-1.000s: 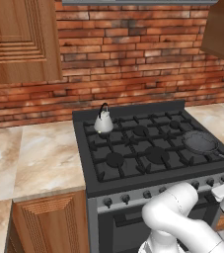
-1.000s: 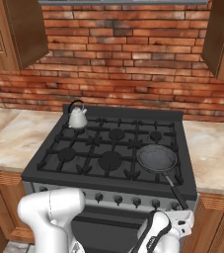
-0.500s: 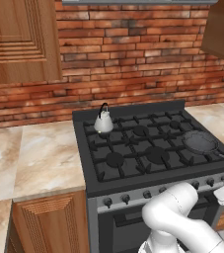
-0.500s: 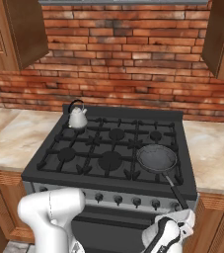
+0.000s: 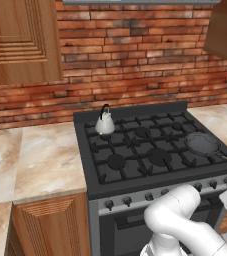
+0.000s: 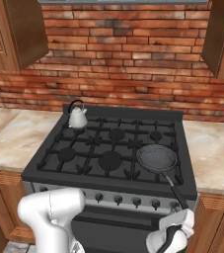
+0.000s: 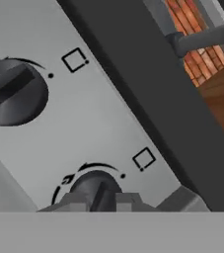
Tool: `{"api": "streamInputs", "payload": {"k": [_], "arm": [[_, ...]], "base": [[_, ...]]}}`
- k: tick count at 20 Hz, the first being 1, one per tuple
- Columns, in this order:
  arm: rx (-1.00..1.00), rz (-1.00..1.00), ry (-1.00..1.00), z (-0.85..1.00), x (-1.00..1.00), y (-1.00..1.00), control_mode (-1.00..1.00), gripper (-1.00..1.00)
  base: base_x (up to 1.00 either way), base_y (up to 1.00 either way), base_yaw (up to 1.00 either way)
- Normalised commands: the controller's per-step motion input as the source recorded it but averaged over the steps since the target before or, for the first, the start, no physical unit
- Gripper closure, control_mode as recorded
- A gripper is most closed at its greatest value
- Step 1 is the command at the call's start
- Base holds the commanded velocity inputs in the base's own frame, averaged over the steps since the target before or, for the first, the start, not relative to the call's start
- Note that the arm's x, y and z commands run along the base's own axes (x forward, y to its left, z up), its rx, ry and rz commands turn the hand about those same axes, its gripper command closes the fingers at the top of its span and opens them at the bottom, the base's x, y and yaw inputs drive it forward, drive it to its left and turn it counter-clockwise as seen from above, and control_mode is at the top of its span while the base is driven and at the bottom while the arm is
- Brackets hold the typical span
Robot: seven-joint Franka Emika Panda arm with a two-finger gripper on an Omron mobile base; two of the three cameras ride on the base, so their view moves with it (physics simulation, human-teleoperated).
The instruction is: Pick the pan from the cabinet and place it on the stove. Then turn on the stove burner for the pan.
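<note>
Closest in, the gripper (image 7: 102,200) has its two dark grey finger tips apart on either side of a round black knob (image 7: 94,185) on the stove's (image 6: 133,196) smooth, pale grey front panel. A curved arrow and a small square outline are printed beside that knob. A second round black knob (image 7: 12,94), with a raised bar across its face, sits farther along the same panel. The white, rounded hand is low at the stove's front right corner.

Above the panel is the flat black stove top, covered by black cast grates over round burners. The pan (image 6: 156,158), shallow, round and dark grey, sits on the front right burner; its long thin black handle reaches forward past the stove's front edge. A small white kettle (image 6: 77,117) with a looped handle stands on the back left burner.

Mottled beige stone counter (image 5: 40,155) flanks the stove. Behind it rises a rough red brick wall (image 6: 123,64). High up, the reddish-brown wooden cabinet (image 5: 17,40) shows a ridged, framed door.
</note>
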Motion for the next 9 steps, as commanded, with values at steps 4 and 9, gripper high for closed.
{"api": "streamInputs", "payload": {"k": [4,9], "arm": [[-0.27,0.0,-0.19,0.0,-0.11,0.05,-1.0,1.0],[-0.27,0.0,-0.17,0.0,-0.09,0.08,-1.0,1.0]], "base": [[0.0,0.0,0.0],[0.0,0.0,0.0]]}}
